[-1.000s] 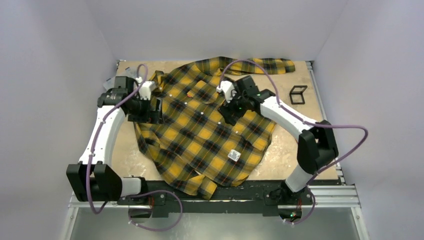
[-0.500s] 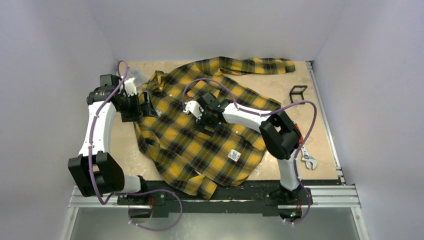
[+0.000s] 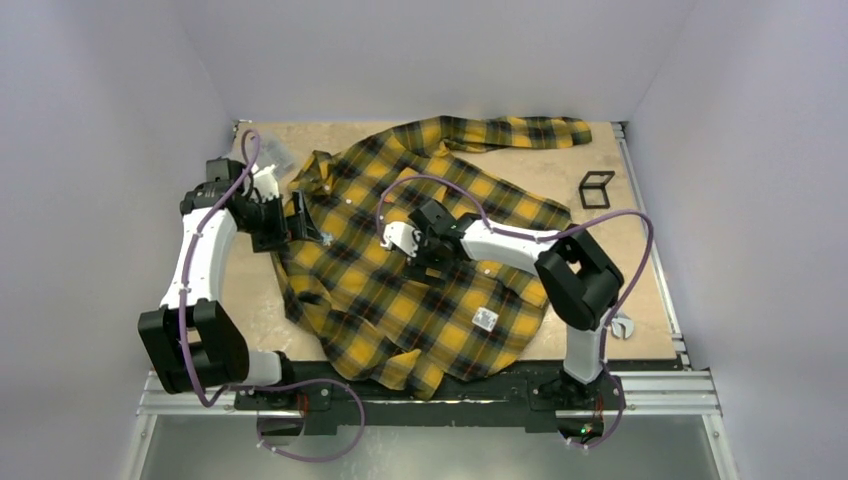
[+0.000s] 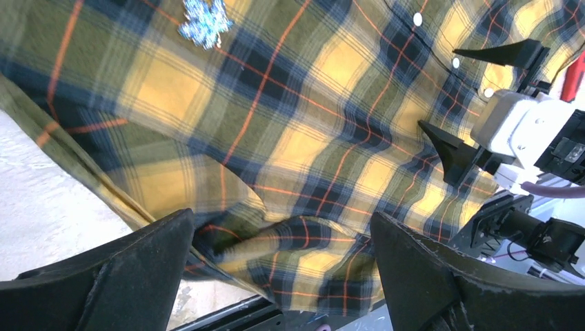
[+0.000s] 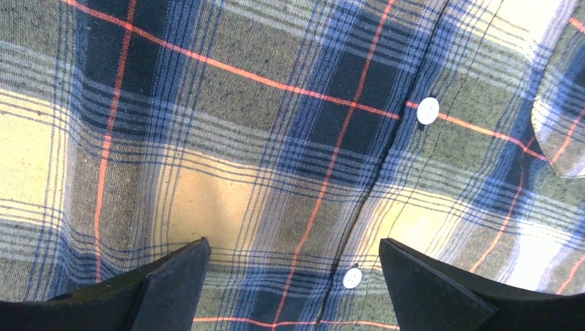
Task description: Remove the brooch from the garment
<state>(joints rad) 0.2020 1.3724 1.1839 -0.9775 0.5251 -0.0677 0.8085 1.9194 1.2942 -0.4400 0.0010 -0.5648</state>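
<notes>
the garment lies spread on the surface, with a white tag by its near hem and a wrench off its near right edge. over the garment's middle the right fingers are spread apart above white buttons, gripping nothing. at its left edge the left fingers are likewise released over rumpled cloth, and the brooch sits on the garment just beyond them. a black wire frame stands off its far right.

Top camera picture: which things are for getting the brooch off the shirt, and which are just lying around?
For the job: brooch, plaid flannel shirt, left end effector, right end effector.
Just lying about: wrench, black wire frame.
</notes>
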